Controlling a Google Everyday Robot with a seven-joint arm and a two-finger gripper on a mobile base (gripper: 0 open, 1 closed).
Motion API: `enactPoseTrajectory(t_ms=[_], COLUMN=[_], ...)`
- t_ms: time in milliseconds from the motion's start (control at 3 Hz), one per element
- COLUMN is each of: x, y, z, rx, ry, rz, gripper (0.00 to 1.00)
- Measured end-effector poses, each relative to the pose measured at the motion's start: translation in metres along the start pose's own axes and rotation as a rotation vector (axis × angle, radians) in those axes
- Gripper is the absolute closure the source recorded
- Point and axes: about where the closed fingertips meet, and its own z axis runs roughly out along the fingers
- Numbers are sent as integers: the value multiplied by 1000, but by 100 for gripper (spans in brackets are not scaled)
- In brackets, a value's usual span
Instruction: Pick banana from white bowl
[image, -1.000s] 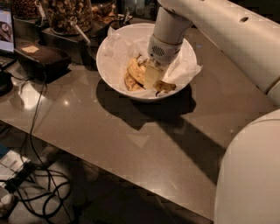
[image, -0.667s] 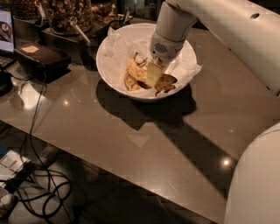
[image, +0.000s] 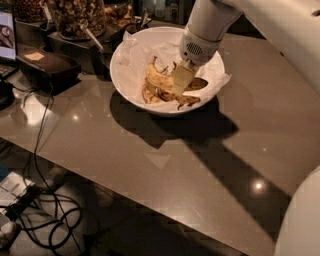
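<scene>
Where end effector (image: 181, 84) hangs inside white bowl (image: 120, 55), banana (image: 157, 80) just beneath, table (image: 165, 165) around.

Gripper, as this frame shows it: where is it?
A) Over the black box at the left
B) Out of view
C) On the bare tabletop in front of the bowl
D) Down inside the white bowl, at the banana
D: the gripper reaches down from the arm into the white bowl and sits right at the brown-spotted banana lying on the paper lining.
</scene>
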Motion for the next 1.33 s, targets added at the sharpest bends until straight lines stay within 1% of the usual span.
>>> enactPoseTrajectory(t_ms=[333, 667, 1000, 1333], x=[-1, 7, 12, 12], y=[0, 18, 46, 47], z=[0, -21, -53, -54], rx=[1, -25, -55, -57], ry=[-3, -62, -100, -102], rz=[-4, -10, -56, -57], gripper=[100, 100, 100, 100])
